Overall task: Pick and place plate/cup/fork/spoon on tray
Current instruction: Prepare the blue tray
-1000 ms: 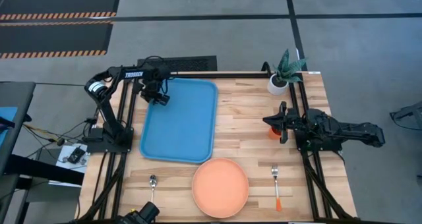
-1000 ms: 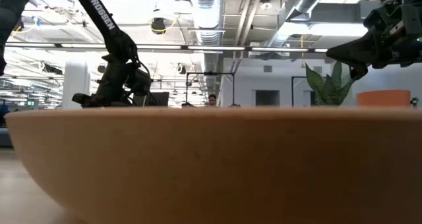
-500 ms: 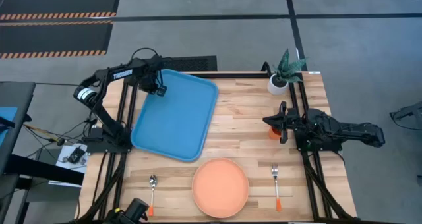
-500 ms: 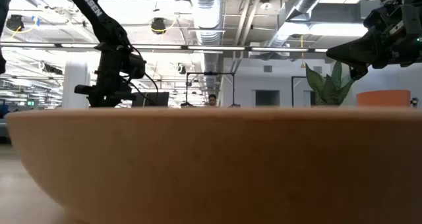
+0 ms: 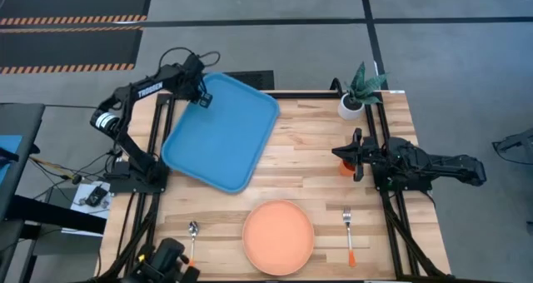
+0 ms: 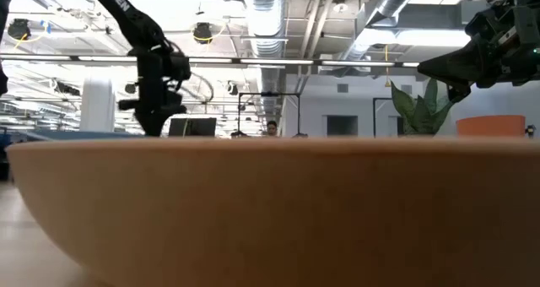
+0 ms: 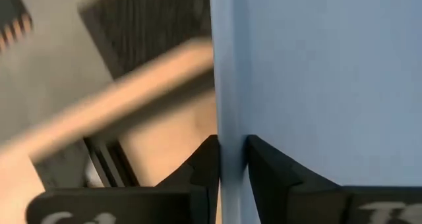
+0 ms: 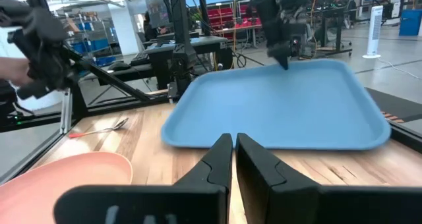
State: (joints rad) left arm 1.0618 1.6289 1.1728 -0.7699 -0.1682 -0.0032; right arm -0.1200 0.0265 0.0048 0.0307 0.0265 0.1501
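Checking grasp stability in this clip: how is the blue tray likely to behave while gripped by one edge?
The tray probably stays stiff: held only at its far rim by the left gripper, it looks flat, with no visible sag. It seems light for its size, since a thin-edge pinch carries it. It may swing or slip, as the smooth rim sits between narrow fingers.

Tray [image 5: 218,131] far-left on table [image 5: 308,175]; plate [image 5: 278,236] near-centre (spoon [image 5: 192,237] left, fork [image 5: 349,236] right).

high view: straight down over the whole wooden slatted table [image 5: 308,162].
low view: table height, pressed against the salmon-orange round plate [image 6: 278,211].
wrist views: both face the blue plastic rectangular tray [image 8: 283,109], left close.
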